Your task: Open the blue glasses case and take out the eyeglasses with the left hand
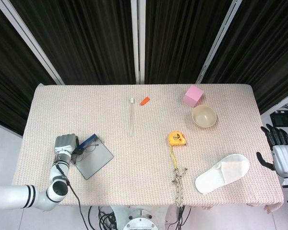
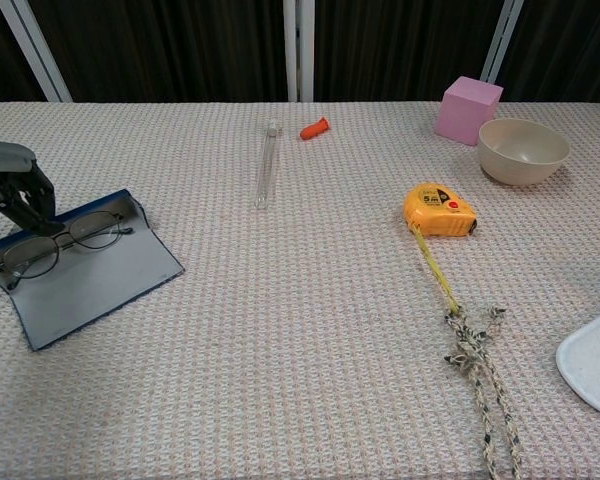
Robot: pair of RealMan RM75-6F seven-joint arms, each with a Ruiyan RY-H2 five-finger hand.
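The blue glasses case [image 2: 92, 279] lies open and flat near the table's front left, its grey lining up; in the head view the case [image 1: 94, 158] shows beside my left arm. The thin-framed eyeglasses [image 2: 62, 245] rest inside along its far edge, and the eyeglasses [image 1: 84, 150] look small from above. My left hand [image 2: 14, 192] hangs over the middle of the case's far edge, fingers curled down and touching the case edge by the glasses; a grip is not visible. The left hand [image 1: 65, 144] hides part of that edge. My right hand [image 1: 280, 152] hovers off the table's right edge, fingers spread, empty.
A glass tube [image 2: 267, 165] and an orange cap [image 2: 315, 129] lie mid-back. A yellow tape measure [image 2: 439, 210] with knotted rope [image 2: 475, 360] sits centre right. A pink cube [image 2: 468, 108], beige bowl [image 2: 523, 150] and white slipper [image 1: 222, 173] occupy the right side.
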